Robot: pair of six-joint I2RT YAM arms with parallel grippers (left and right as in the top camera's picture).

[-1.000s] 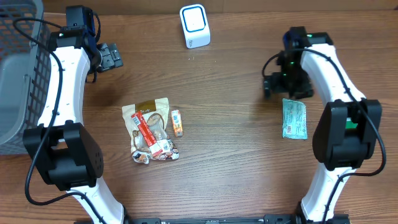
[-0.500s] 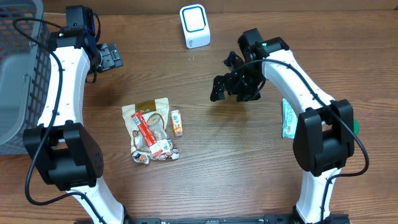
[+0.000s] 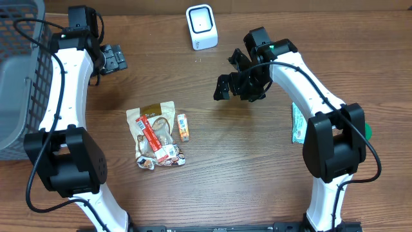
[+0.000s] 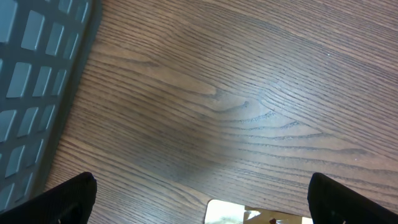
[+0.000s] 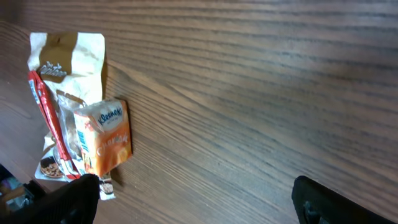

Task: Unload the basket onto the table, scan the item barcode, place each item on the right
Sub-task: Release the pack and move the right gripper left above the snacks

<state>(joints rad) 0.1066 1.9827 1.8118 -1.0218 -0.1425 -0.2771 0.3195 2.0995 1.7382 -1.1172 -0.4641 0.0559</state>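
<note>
One orange box (image 3: 183,127) flat, long axis toward far table (image 3: 257,174) edge

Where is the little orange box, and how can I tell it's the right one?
Look at the wooden table and find the heap of snack packets left of its middle. The orange box lies along the heap's right side. It is the only small orange carton there; beside it are a bag with a brown top and a long red stick pack.
</note>
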